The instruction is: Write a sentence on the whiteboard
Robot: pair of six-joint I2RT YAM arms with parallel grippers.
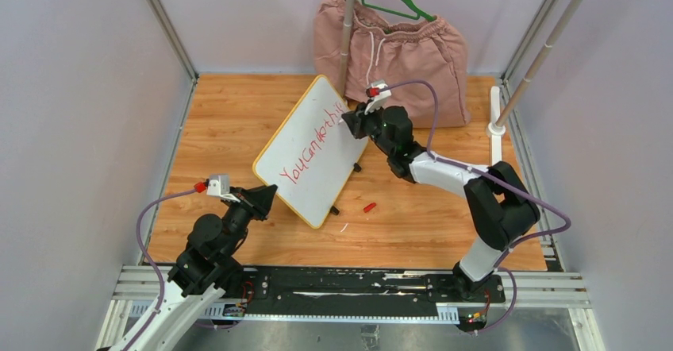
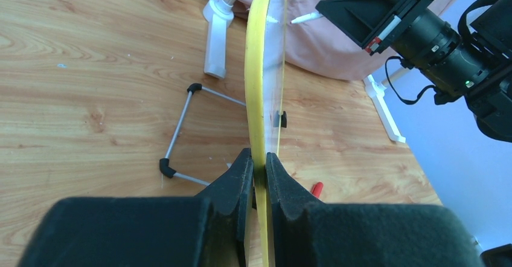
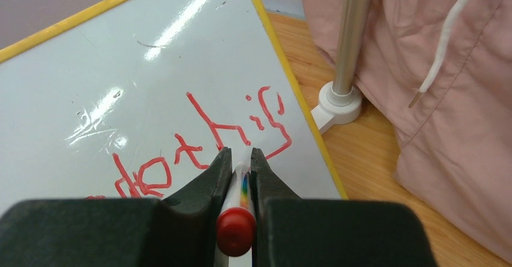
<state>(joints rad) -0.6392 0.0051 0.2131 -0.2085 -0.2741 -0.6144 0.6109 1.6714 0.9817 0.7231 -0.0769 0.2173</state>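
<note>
Grip check, near side first: left gripper [image 2: 259, 158] is clamped on the yellow rim at the near corner of the whiteboard [image 1: 329, 168]. The board stands tilted on the wooden table [image 1: 222, 129], mid-table between the arms. A red cap [image 1: 369, 206] lies loose just off the board's near-right edge.

Further out, the right gripper [image 3: 241, 152] is clenched on the marker [image 3: 236, 231], tip at the last letters of the sentence [image 1: 313, 144]. The line reads as finished or nearly so, probably down to closing strokes.

To do this well:
- hold the left clamp firm so the board does not swing
- press lightly and stop short of the rim

Margins: the rim sits just beside the final letter. Past it are the pole base [image 3: 338, 107] and pink garment [image 1: 397, 41], both near. Open room is up and back toward the near right.
</note>
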